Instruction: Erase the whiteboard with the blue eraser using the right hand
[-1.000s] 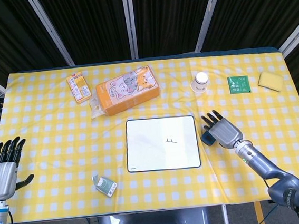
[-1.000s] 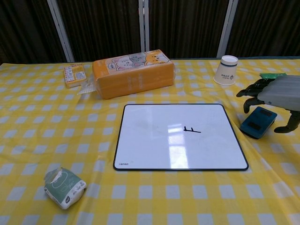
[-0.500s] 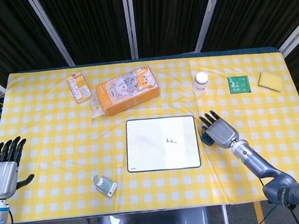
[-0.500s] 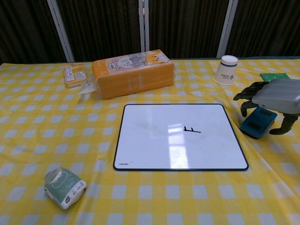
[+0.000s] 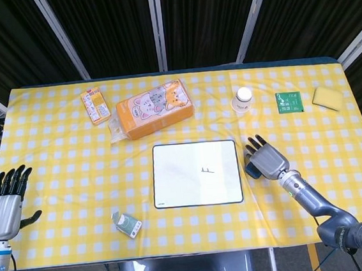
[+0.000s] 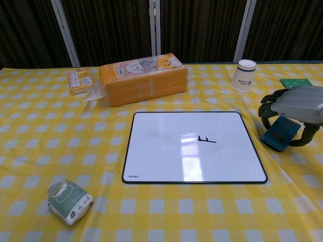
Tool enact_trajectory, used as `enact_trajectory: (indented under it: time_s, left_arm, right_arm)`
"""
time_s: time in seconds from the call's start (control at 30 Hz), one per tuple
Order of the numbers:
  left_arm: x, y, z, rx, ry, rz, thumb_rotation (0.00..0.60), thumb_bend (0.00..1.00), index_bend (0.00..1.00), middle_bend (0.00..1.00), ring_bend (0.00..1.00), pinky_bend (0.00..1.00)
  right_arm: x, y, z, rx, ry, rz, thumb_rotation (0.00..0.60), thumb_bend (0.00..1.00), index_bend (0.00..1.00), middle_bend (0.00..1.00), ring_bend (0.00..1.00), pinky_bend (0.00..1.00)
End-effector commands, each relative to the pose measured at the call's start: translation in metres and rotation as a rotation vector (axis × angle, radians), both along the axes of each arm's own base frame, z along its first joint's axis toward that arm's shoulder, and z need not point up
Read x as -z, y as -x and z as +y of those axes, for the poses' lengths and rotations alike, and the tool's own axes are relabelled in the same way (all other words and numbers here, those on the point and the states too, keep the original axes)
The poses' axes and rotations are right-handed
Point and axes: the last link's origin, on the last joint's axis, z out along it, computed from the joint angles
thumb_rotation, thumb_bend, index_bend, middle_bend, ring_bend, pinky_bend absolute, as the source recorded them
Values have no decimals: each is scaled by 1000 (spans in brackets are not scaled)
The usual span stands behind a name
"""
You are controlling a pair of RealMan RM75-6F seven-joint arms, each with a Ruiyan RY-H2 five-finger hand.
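Blue eraser (image 6: 280,133): a little right of the bench's middle, just right of the whiteboard (image 6: 192,146), tilted, caged by the right hand (image 6: 298,103), fingers curled round it for a grip. Board's mark (image 6: 206,139) unerased. Left hand (image 5: 2,213): idle, spread, empty.

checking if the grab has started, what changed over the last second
The right hand came down over the blue eraser and curled its fingers around it; the eraser now looks tilted, seemingly gripped. The whiteboard with its mark, the left hand and everything else on the table stayed put.
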Motion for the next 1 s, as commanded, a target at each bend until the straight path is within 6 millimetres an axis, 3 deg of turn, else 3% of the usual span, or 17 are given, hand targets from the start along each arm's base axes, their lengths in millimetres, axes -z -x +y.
enact_trajectory:
  time_s: [0.03,0.07,0.13,0.23,0.67,1.0]
  left_arm:
    - [0,0,0,0,-1,-1,600,112,0,0,0,0]
    - [-1,0,0,0,-2,-2,600,112,0,0,0,0]
    - [-1,0,0,0,-4,-4,600,112,0,0,0,0]
    - [-1,0,0,3,-3,-4,600,112,0,0,0,0]
    - [0,1,1,2,-2,-9,600,112,0,0,0,0]
    - [-1,2,2,-3,2,-22,600,112,0,0,0,0]
  right_arm:
    - [1,-3,2,-8,-2,-45,600,283,688,496,445,490]
    - [1,-3,2,-9,-2,-58,600,339,757,578,544,590]
    - [0,-3,3,-20,1,-80,600,422,824,657,643,683]
    - [-2,-4,3,-24,3,-111,600,497,842,701,706,738]
    - [-28,-26,5,40,42,-302,600,528,855,727,739,765]
    - [-22,-77,20,52,-7,-388,600,530,857,734,745,769]
